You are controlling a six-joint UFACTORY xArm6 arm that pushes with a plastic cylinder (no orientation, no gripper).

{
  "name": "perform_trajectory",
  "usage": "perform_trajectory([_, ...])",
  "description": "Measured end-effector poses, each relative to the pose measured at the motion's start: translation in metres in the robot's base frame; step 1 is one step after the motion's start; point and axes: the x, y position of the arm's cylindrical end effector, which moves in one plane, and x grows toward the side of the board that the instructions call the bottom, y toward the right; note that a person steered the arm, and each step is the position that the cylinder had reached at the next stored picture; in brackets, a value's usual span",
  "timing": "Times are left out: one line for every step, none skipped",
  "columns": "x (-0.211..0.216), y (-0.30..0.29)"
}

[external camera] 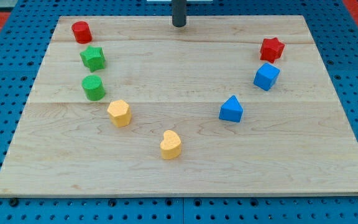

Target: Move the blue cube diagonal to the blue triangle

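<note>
Resting at the view's top, my tip, far from blue cube and blue triangle.

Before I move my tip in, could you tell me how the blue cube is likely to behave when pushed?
The blue cube sits flat on the smooth wooden board, so it should slide rather than roll. Its flat faces suggest an off-centre push would probably turn it. The red star sits very close above it, so pushing upward likely shoves both. My tip is far off, near the view's top.
</note>
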Motion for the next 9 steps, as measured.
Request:
perform_trajectory([0.0, 0.0])
perform_trajectory([0.001, 0.0])
perform_trajectory([0.001, 0.0])
perform_trajectory([0.003, 0.0])
perform_trajectory([0.02, 0.029])
perform_trajectory([0.043, 0.057])
perform_trajectory([0.024, 0.107])
perform_trajectory([0.016, 0.174])
perform_trajectory([0.014, 0.222])
